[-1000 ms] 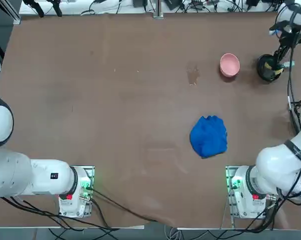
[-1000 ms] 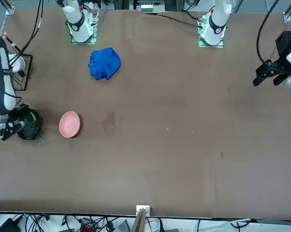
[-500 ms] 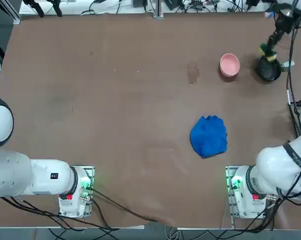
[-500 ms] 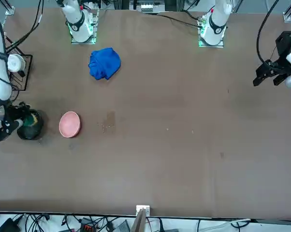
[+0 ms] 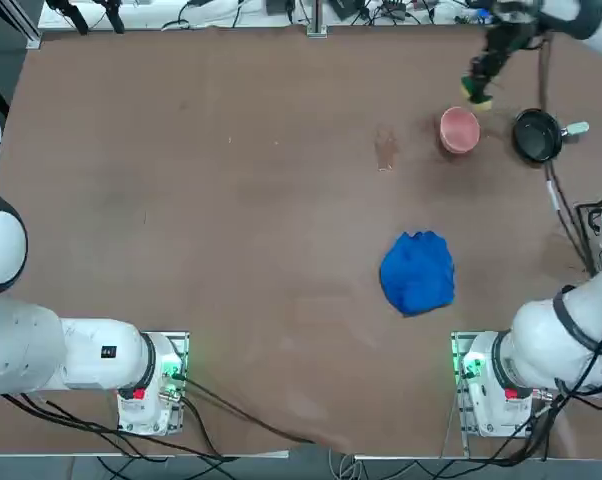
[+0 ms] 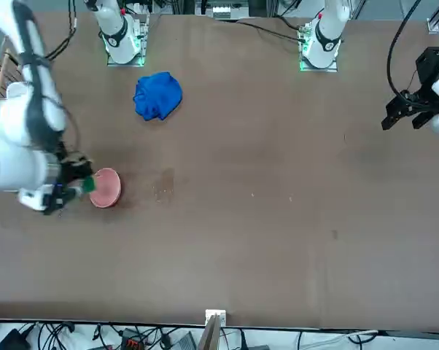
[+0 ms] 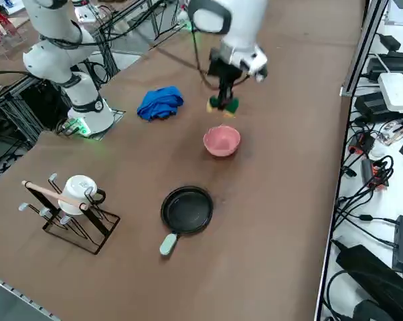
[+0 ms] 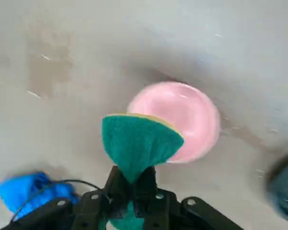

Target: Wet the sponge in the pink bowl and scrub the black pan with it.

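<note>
A: Where's your right tool (image 8: 132, 184)?
B: Above the table (image 5: 231, 200), clamped tight on the sponge (image 8: 139, 143); the pink bowl (image 8: 184, 120) lies just beneath it; the black pan (image 7: 187, 209) sits beyond.

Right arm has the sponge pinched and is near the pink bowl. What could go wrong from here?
1. The right gripper pinches the sponge by its middle, folding it; it might slip out during the dip.
2. The sponge hangs above the pink bowl; a low approach could knock the light bowl.
3. The black pan sits unanchored; scrubbing may push it around.
</note>
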